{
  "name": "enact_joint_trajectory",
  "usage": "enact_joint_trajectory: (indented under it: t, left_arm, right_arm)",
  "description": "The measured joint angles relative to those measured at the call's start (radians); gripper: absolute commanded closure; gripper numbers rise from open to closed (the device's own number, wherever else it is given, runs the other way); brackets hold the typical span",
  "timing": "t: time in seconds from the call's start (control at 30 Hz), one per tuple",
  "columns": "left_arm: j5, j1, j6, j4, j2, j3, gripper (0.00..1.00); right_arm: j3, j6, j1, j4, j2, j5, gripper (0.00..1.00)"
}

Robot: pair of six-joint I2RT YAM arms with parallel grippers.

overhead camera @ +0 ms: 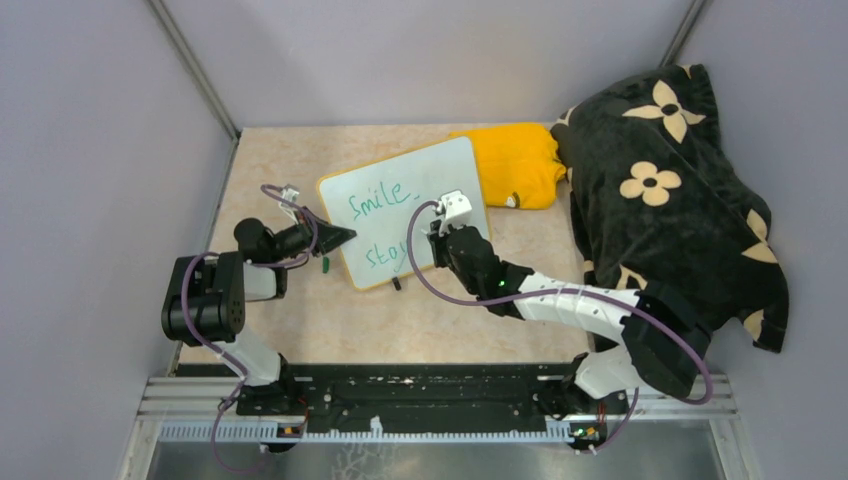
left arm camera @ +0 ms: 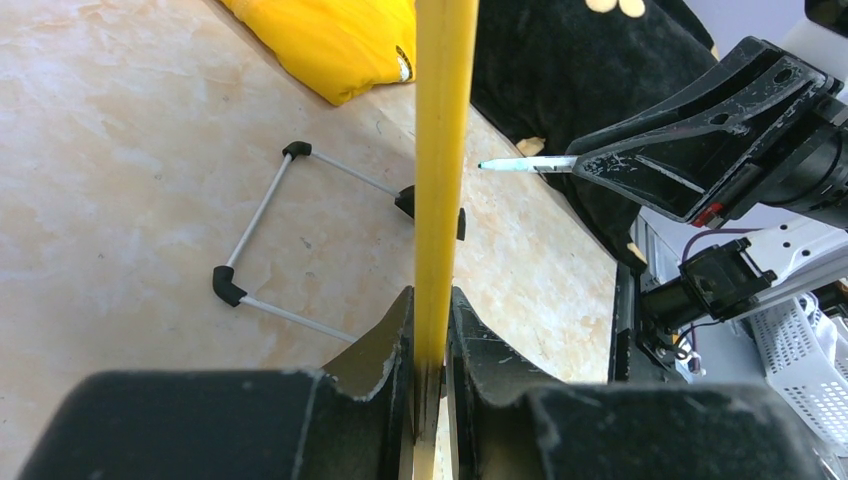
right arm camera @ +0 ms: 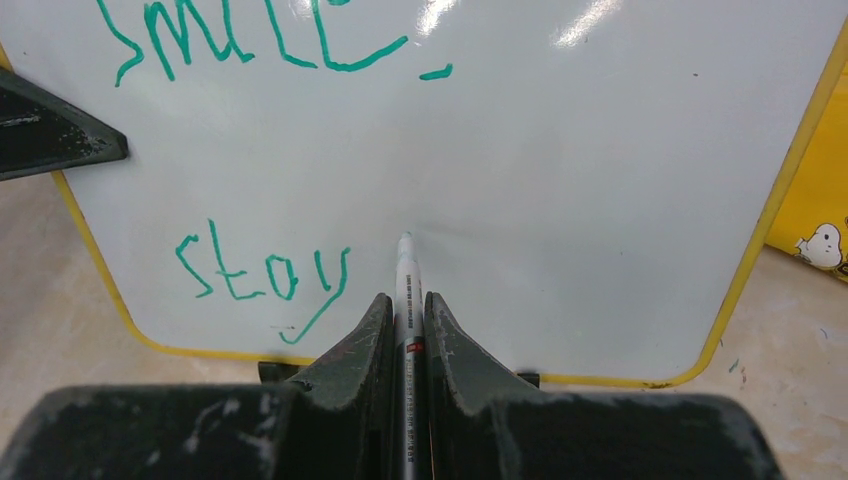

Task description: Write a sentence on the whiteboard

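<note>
The whiteboard (overhead camera: 440, 175) stands tilted mid-table, white with a yellow rim. The sentence reads "Smile" (overhead camera: 380, 200) above "stay" (overhead camera: 385, 252) in green; the right wrist view shows "Smile" (right arm camera: 250, 40) and "stay" (right arm camera: 262, 272). My left gripper (overhead camera: 345, 236) is shut on the board's left edge, seen edge-on as a yellow strip (left arm camera: 440, 150) between the jaws (left arm camera: 432, 295). My right gripper (overhead camera: 437, 235) is shut on a white marker (right arm camera: 405, 290), its green tip at the board just right of "stay". The marker (left arm camera: 525, 163) also shows in the left wrist view.
A folded yellow cloth (overhead camera: 520, 160) lies behind the board. A black flowered blanket (overhead camera: 670, 190) fills the right side. The board's wire stand (left arm camera: 262, 215) rests on the table behind it. A small green cap (overhead camera: 326, 264) lies beside the board's left edge. Grey walls close in.
</note>
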Motion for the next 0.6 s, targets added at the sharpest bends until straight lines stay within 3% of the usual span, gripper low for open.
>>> enact_joint_trajectory:
  t: [0.6]
  left_arm:
    - [0.003,0.0,0.0,-0.007,0.0,0.005,0.8]
  right_arm:
    - [0.003,-0.034,0.0,0.023,0.032,0.019,1.0]
